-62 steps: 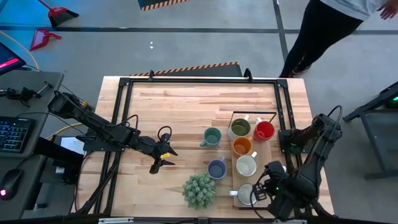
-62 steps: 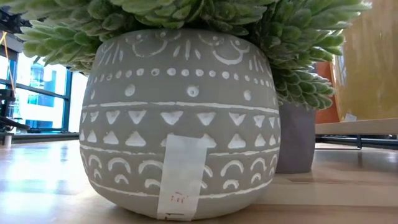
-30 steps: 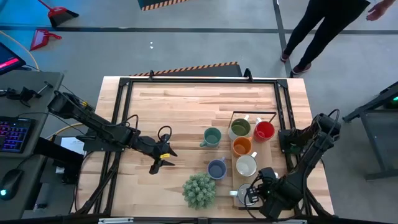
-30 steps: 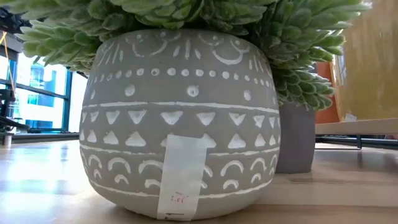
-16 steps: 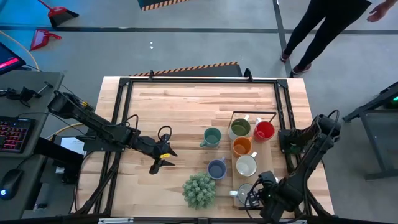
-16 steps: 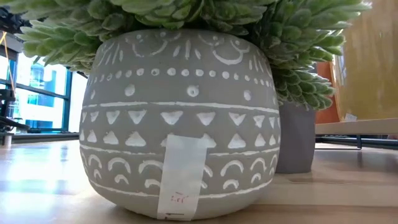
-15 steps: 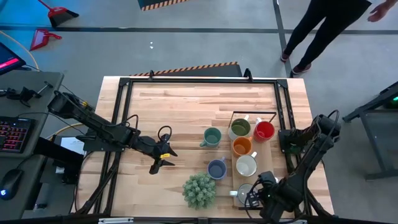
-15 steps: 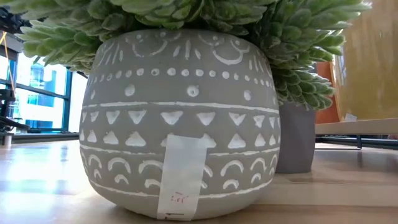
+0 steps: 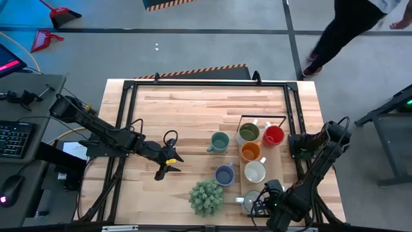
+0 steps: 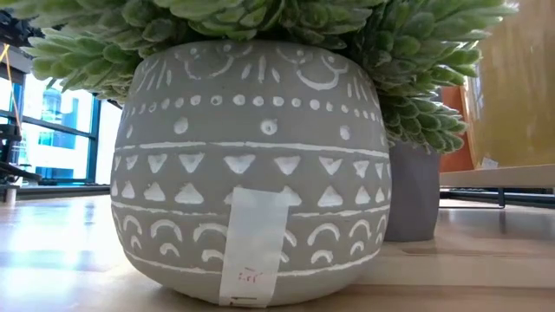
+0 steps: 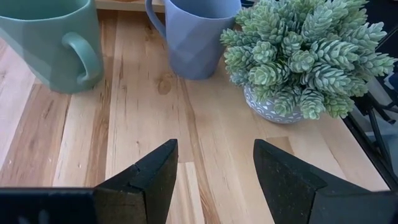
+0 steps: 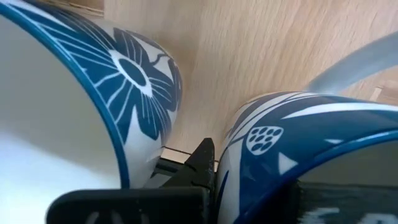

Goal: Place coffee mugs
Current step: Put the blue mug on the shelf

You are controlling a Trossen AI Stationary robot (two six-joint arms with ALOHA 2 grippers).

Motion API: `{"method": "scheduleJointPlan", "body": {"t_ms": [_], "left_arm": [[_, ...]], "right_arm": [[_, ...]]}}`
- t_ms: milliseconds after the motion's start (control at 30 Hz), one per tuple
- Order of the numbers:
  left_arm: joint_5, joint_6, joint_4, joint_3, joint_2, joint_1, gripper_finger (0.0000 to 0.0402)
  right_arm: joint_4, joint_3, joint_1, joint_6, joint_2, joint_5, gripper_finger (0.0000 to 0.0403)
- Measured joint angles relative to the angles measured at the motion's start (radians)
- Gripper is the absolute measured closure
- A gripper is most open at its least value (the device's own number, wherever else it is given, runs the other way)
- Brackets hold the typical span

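Right end effector (image 9: 257,205) at the near edge of the surface (image 9: 193,109), fingers closed, apparently on the rim of a white mug (image 9: 252,200) there; wrist view filled by white ceramic with blue flower pattern (image 12: 134,81) on either side of the dark fingertip, so the exact hold hard to confirm. Left end effector (image 9: 165,165) over bare wood left of centre, fingers part open, holding nothing.

Outward from the right end effector: a wooden tray (image 9: 243,179) carrying a white mug (image 9: 255,171), orange mug (image 9: 250,151), olive mug (image 9: 248,133) and red mug (image 9: 273,135). Just left of the tray, on the bare surface, a blue-grey mug (image 9: 224,174) and a green mug (image 9: 219,142), both seen from the left wrist with handles showing. A spiky plant (image 9: 206,197) in a grey patterned pot (image 10: 251,165) near the blue-grey mug, blocking most of the low view. A strip of pale tape (image 10: 253,247) on the pot, with faint red marks too small to read.

Beyond the surface, a person's legs (image 9: 341,29) on the floor, and a keyboard (image 9: 14,138) at the left.
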Motion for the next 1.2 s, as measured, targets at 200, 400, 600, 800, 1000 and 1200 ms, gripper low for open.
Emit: {"method": "scheduleJointPlan", "body": {"t_ms": [200,400,600,800,1000,1200], "left_arm": [[0.000,-0.001,0.002,0.000,0.000,0.000,0.0204],[0.000,0.000,0.007,0.000,0.000,0.000,0.0204],[0.000,-0.001,0.007,0.000,0.000,0.000,0.0204],[0.006,-0.001,0.007,0.000,0.000,0.000,0.0204],[0.009,0.000,0.006,0.000,0.000,0.000,0.0204],[0.009,0.000,0.006,0.000,0.000,0.000,0.0204]], "right_arm": [[-0.009,0.000,-0.001,-0.004,0.000,-0.001,0.0393],[-0.019,-0.002,-0.001,0.000,0.002,0.007,0.0390],[-0.095,-0.014,-0.002,0.015,0.014,-0.008,0.0343],[-0.073,-0.008,-0.010,0.007,0.009,-0.003,0.0331],[-0.044,-0.008,-0.013,-0.006,0.007,0.000,0.0329],[-0.058,-0.007,-0.013,0.004,0.007,0.003,0.0328]]}}
